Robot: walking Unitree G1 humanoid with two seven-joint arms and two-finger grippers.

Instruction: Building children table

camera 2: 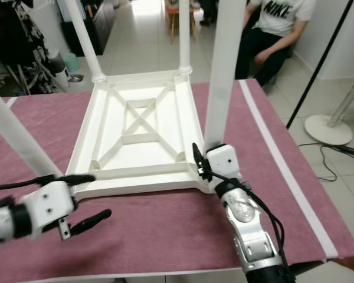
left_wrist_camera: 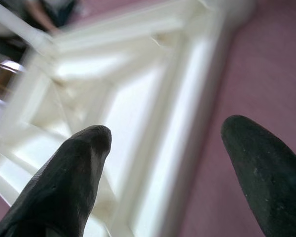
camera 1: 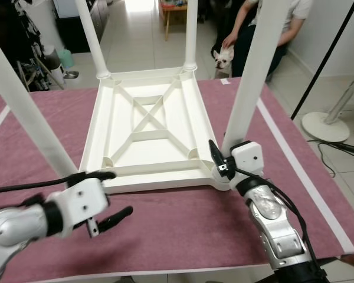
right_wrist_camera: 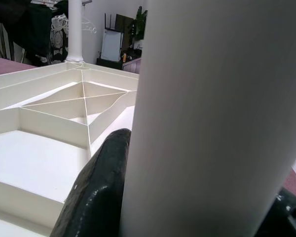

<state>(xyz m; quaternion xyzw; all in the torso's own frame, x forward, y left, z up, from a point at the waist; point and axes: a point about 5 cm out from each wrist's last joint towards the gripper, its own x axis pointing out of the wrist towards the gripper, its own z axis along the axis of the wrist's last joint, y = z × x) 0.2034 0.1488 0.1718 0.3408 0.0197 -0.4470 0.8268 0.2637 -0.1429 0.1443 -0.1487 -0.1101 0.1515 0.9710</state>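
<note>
A white children's table top (camera 1: 159, 178) lies upside down on the maroon cloth (camera 1: 183, 230), with its crossed ribs facing up. All its white legs stand upright in the corners. My right gripper (camera 1: 223, 158) is shut on the base of the near right leg (camera 1: 251, 76); in the right wrist view that leg (right_wrist_camera: 212, 113) sits against one black finger (right_wrist_camera: 101, 187). My left gripper (camera 1: 121, 193) is open just in front of the table's near rail, beside the near left leg (camera 1: 23, 112). Nothing lies between its fingers (left_wrist_camera: 74, 182), which point at the white frame (left_wrist_camera: 153, 113).
A seated person (camera 1: 271, 23) and a small dog (camera 1: 223, 59) are beyond the far right corner. A white fan base (camera 1: 324, 127), cables and a slanted black pole (camera 1: 324, 59) are on the floor to the right. The cloth's front edge is close below my arms.
</note>
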